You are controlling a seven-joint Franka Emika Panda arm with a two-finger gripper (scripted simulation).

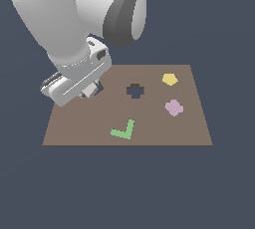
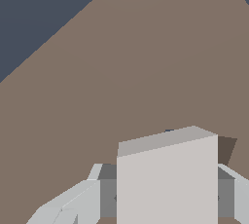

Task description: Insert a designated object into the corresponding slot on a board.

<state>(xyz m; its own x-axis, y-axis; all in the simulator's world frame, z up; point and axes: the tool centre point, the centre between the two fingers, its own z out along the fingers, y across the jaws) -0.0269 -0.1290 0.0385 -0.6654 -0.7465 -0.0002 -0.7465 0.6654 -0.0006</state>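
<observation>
**Q:** So how far along is this one? Tile in yet?

**A:** Nope, not seated as far as I can tell. In the wrist view the grey tile [image 2: 167, 179] is clamped between the gripper [image 2: 160, 198] fingers, one pad on each side, so the hand is closed on it, not apart. Pickup looks done; what's left is lowering it in and letting go.

**Q:** Where's the slot then?

**A:** Using the cross-shaped cut-out [image 1: 135, 91] as the landmark: the gripper sits just to the exterior view's left of it, low over the board [image 1: 164, 133]. There's a sliver of dark showing right by the tile there, which I'd guess is the slot [image 1: 99, 89], but the arm hides most of it. Can't tell if the tile's corners line up with it.

**Q:** Other pieces in the way?

**A:** Nah. Green L [image 1: 124, 131] is below the cross cut-out toward the near edge, pink lobed piece [image 1: 174, 107] and yellow pentagon [image 1: 170, 79] are off to its right. All well apart from the gripper.
</observation>
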